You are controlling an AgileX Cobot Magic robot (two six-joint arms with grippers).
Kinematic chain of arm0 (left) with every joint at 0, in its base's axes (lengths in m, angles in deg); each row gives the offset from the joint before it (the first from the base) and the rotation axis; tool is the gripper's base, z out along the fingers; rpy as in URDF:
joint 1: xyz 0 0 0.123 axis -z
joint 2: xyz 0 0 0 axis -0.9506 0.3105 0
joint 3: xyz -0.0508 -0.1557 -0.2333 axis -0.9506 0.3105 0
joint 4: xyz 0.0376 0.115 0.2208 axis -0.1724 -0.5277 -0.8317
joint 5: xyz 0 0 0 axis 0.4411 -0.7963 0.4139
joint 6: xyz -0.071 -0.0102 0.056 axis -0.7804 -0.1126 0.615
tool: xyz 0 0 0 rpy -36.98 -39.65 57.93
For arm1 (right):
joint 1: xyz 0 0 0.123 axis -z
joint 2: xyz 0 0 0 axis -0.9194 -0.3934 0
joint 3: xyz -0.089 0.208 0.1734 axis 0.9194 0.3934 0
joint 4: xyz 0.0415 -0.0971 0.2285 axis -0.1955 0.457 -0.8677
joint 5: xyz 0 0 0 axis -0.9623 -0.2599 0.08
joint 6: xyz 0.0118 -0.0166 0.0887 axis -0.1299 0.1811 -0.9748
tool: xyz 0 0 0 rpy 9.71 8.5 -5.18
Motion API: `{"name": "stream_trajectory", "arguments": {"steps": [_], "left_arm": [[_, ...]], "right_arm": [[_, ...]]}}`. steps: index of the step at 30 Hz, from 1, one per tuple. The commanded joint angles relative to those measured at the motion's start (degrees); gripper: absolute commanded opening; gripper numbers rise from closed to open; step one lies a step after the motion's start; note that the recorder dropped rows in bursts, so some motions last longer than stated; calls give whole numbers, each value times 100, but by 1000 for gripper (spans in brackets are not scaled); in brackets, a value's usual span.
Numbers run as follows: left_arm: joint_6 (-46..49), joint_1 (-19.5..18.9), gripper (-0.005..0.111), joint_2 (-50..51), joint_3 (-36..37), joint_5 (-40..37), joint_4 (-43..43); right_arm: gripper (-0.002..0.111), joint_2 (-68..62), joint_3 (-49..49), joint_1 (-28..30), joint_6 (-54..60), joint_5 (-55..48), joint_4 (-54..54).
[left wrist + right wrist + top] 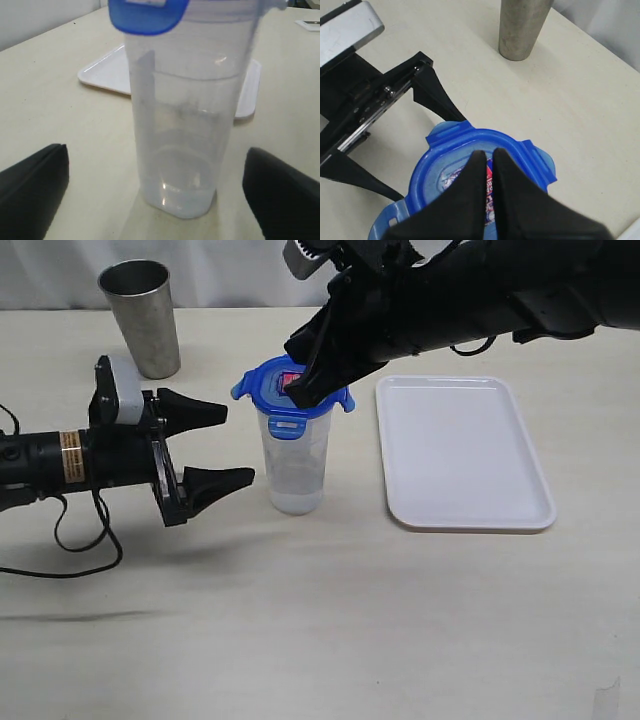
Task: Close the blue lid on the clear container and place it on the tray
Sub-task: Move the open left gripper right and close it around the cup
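The clear container (pixel 296 465) stands upright on the table, and the blue lid (pixel 268 383) sits on its rim with the flaps sticking outward. My right gripper (pixel 303 390) is shut and its tips rest on the lid's top (pixel 440 172), over the red-and-white sticker (pixel 490 187). My left gripper (pixel 228 448) is open just left of the container, its fingers pointing at it, touching nothing. In the left wrist view the container (pixel 187 125) fills the middle. The white tray (pixel 460 450) lies right of the container.
A grey steel cup (pixel 141 318) stands at the back left, also in the right wrist view as the cup (pixel 522 27). Behind the container in the left wrist view lies the tray (pixel 107 72). The left arm's cable (pixel 70 550) loops on the table.
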Motion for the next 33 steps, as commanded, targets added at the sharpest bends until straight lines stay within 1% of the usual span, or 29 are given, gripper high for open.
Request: {"name": "stream_trajectory", "arguments": {"steps": [1,7,11,18,25,31,32,33], "left_arm": [[302,181,88,228,-146,133,394],[302,643,88,537,-603,133,393],[302,848,88,719,-816,133,402],[302,1126,88,732,-1066,133,444],[302,1297,88,732,-1134,109,650],[314,1336,87,732,-1134,42,778],[314,1336,86,732,-1134,42,778],[314,1336,83,732,-1134,29,791]], "right_arm": [[4,40,19,14,-126,-20,10],[4,40,19,14,-126,-20,10],[4,40,19,14,-126,-30,10],[4,40,19,14,-126,-80,10],[4,40,19,14,-126,-136,10],[4,40,19,14,-166,-148,10],[4,40,19,14,-166,-148,10],[4,40,19,14,-167,-160,10]]}}
